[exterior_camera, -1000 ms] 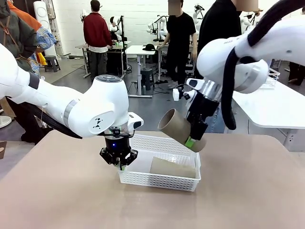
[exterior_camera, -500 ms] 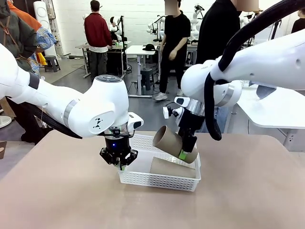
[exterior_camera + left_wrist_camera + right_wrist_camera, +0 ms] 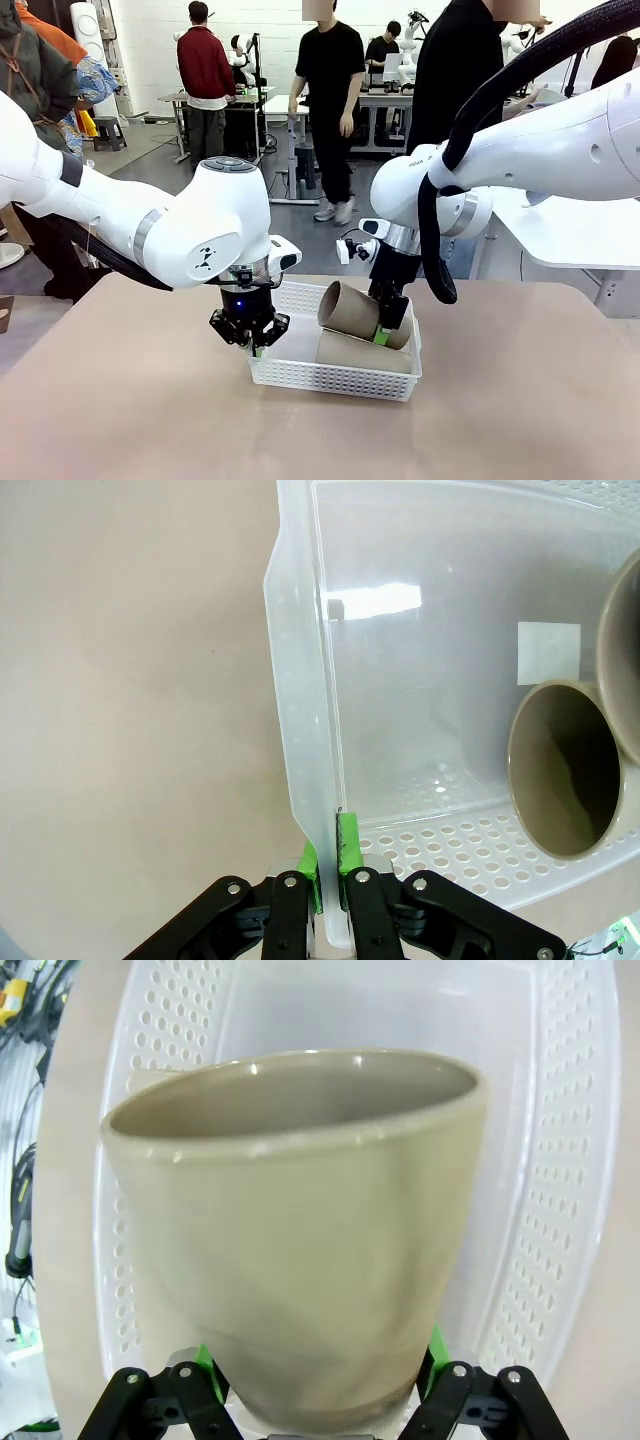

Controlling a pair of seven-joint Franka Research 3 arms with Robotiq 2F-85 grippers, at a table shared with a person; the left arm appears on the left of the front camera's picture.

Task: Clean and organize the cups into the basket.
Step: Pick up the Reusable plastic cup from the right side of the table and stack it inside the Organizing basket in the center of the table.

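Note:
The white lattice basket sits mid-table. One taupe-brown cup lies on its side inside it, its mouth facing the left wrist camera. My right gripper is shut on a second taupe-brown cup, holding it tilted just above the lying one, over the basket's right half; up close this held cup sits between the green pads. My left gripper is shut on the basket's left wall, pinching the rim between its green pads. The mint green cup is out of view.
The tan table stretches open to the left, right and front of the basket. A person in black stands just beyond the far edge. Other people and white tables fill the room behind.
My right arm has carried the held cup down and to the left, from above the basket's right end to just over the lying cup. The left gripper has stayed on the wall.

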